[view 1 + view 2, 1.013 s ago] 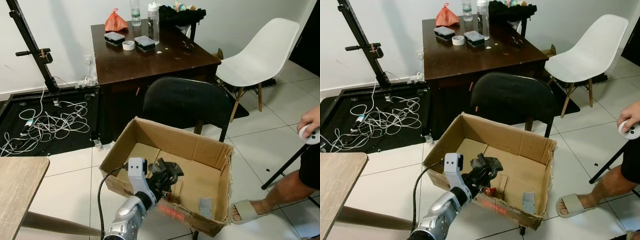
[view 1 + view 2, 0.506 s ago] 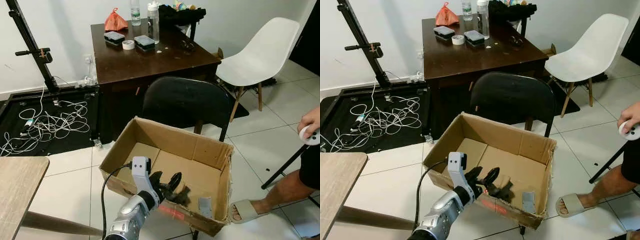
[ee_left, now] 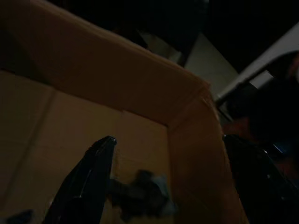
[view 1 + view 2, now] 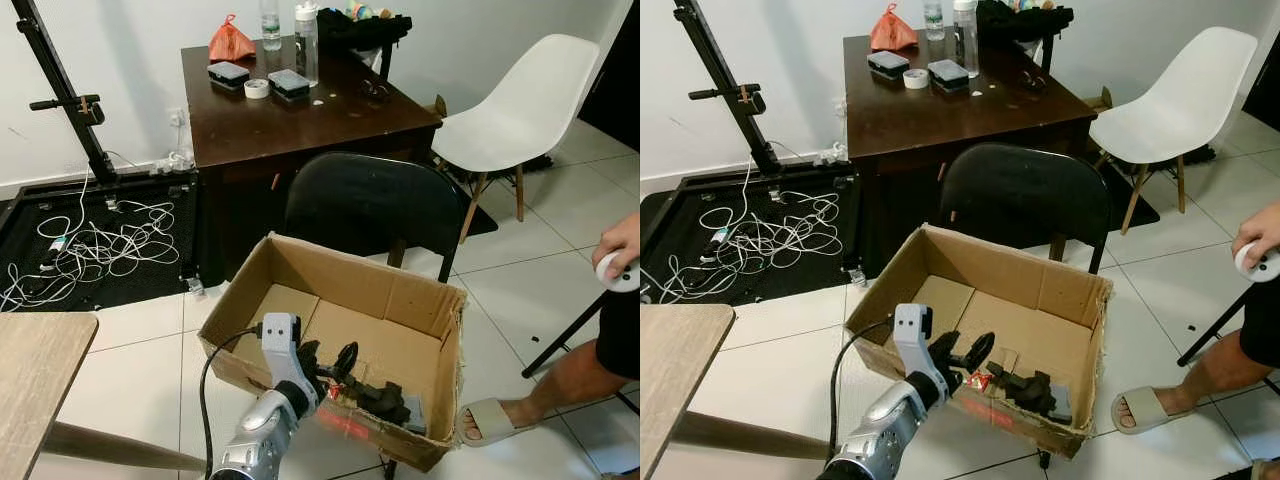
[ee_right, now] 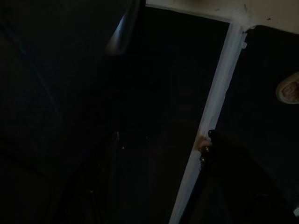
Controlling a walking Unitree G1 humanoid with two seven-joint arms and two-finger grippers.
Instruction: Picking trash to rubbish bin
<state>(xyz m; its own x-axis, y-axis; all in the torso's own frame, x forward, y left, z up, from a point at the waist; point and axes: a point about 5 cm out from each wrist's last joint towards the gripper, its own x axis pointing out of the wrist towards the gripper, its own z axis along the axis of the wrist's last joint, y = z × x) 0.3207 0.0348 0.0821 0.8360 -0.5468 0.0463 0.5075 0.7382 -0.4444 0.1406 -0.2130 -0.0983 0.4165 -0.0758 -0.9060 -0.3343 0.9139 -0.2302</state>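
Lower centre of the frame: open cardboard box on the seat of a black chair. Dark crumpled trash inside, lower right corner. Left gripper at the near wall, fingers spread, holding nothing.

The left gripper has bare box floor ahead; dark trash lies beside it, walls around.

I see the tiled floor carrying a black mat of tangled white cables; the dark surface bears bottles, cases, tape.
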